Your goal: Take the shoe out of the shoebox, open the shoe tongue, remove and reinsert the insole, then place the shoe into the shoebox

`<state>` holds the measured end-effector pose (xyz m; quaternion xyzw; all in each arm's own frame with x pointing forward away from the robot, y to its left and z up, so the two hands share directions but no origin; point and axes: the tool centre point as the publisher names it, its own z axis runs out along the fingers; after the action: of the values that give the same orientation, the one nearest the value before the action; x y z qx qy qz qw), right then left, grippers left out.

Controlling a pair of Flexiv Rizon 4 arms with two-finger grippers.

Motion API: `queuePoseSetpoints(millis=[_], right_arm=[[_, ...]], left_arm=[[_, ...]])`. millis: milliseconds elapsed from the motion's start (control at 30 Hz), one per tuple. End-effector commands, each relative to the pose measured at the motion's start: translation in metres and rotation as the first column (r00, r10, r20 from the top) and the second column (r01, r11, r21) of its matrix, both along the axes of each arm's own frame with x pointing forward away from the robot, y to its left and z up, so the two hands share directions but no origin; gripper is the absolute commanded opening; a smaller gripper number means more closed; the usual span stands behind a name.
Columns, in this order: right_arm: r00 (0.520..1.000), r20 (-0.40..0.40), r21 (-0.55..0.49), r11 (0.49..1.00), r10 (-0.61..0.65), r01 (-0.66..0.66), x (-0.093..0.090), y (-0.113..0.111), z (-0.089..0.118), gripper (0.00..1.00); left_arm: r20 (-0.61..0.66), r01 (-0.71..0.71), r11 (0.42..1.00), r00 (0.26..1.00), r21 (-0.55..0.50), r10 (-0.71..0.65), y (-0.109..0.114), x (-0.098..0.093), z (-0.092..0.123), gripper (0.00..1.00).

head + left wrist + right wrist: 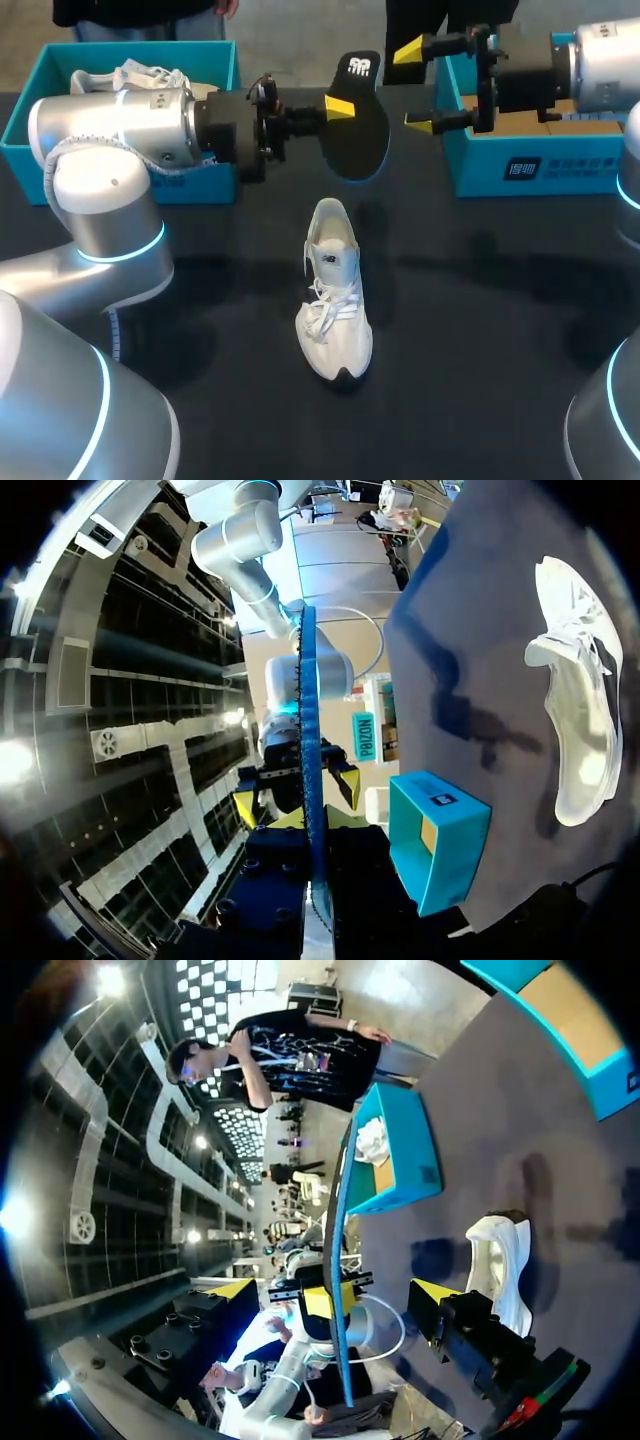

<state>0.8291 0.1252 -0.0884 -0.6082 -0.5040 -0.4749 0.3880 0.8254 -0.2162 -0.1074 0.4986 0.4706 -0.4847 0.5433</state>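
A white shoe (335,290) lies on the dark table, toe towards the front edge; it also shows in the wrist views (580,700) (500,1260). My left gripper (342,106) (312,830) is shut on a black insole (358,120), held in the air above the shoe's heel and seen edge-on as a thin blue strip (310,760) (335,1260). My right gripper (415,87) (335,1295) stands open just right of the insole, facing its edge without touching it. A teal shoebox (30,130) (400,1160) sits at the back left.
The back-left shoebox holds another white shoe (130,78) (372,1140). A second teal box (530,165) (440,835) (560,1020) stands at the back right, below my right arm.
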Motion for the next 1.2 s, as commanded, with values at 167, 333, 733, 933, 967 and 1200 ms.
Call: queuePoseSetpoints(millis=[167, 333, 733, 933, 967, 1200], right_arm=[[0.996, 0.046, 0.035, 0.997, 0.074, -0.076, 0.002, -0.022, -0.006, 1.00], [0.996, 0.032, 0.022, 0.996, 0.081, -0.082, 0.000, -0.033, -0.014, 1.00], [0.994, -0.015, -0.009, 0.994, 0.105, -0.105, 0.000, -0.040, -0.022, 1.00], [0.994, -0.015, -0.009, 0.994, 0.105, -0.105, 0.000, -0.040, -0.022, 1.00], [0.994, -0.015, -0.009, 0.994, 0.105, -0.105, 0.000, -0.040, -0.022, 1.00], [0.994, -0.015, -0.009, 0.994, 0.105, -0.105, 0.000, -0.040, -0.022, 1.00]], left_arm=[[-0.022, 0.039, 0.999, 0.999, 0.011, -0.039, 0.007, -0.008, 0.010, 0.00], [-0.016, 0.027, 1.000, 1.000, 0.016, -0.027, 0.015, -0.010, 0.009, 0.00], [-0.107, 0.037, 0.999, 0.994, 0.002, -0.037, 0.034, -0.007, 0.005, 0.00], [-0.389, 0.050, 0.999, 0.920, -0.014, -0.051, 0.043, -0.003, 0.014, 0.00], [-0.449, 0.054, 0.998, 0.892, -0.017, -0.056, 0.043, -0.002, 0.014, 0.00], [-0.802, 0.013, 0.994, 0.589, -0.109, -0.096, 0.048, -0.002, 0.013, 0.00]])
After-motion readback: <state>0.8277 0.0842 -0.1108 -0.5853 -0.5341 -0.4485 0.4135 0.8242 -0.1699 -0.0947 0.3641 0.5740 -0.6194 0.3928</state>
